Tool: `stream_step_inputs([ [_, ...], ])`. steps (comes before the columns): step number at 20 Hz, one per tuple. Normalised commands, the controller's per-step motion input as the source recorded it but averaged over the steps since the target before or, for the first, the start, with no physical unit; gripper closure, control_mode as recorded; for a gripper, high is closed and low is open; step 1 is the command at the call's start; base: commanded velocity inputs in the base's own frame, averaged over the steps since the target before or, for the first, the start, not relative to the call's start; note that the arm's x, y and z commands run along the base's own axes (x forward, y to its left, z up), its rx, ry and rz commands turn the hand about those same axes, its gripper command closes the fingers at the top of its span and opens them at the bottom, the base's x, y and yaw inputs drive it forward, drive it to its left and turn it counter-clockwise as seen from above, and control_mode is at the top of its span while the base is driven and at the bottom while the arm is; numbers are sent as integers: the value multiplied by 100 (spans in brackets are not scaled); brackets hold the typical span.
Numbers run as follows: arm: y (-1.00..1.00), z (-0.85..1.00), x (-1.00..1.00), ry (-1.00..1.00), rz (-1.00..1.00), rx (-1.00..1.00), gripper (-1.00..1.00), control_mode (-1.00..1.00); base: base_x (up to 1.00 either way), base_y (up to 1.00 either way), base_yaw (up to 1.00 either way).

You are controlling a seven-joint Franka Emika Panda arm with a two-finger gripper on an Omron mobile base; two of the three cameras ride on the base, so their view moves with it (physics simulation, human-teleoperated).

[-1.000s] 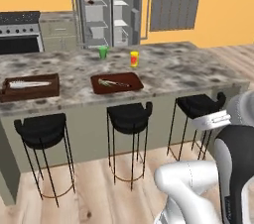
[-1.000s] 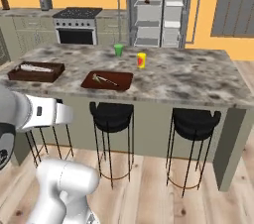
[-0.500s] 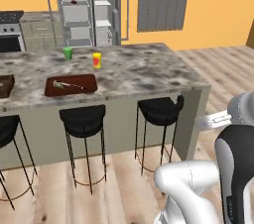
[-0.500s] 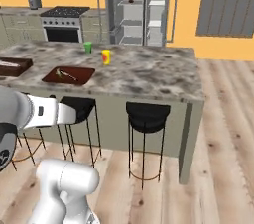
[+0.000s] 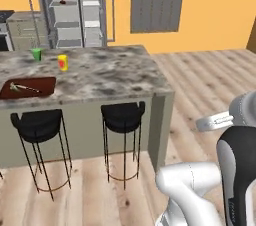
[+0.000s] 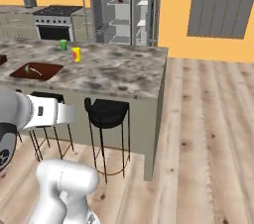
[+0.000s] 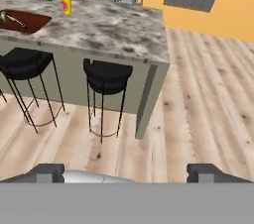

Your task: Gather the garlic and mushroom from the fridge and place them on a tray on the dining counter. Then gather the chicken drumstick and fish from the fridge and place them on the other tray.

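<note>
The dining counter [image 7: 109,25] is stretching across the kitchen, the tray [image 7: 22,21] lying on it. The gripper [image 7: 126,171] is hanging wide open and empty, well apart from it.

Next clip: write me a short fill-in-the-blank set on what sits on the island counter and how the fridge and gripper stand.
1. The reddish-brown tray lies on the dining counter, above a black ____.
2. Beside the green cup stands a cup coloured ____.
3. The fridge doors stand ____, showing white shelves.
4. The gripper jaws are ____, holding nothing.

Missing words: stool; yellow; open; open
</note>
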Motion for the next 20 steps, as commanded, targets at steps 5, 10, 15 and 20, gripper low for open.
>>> stream_step_inputs([
  [5,0,0,0,0,0,0,-100,100,50,-100,19],
  [10,0,0,0,0,0,0,-100,100,85,-87,23],
  [15,0,0,0,0,0,0,-100,100,94,-68,29],
  [20,0,0,0,0,0,0,-100,100,78,-62,35],
])
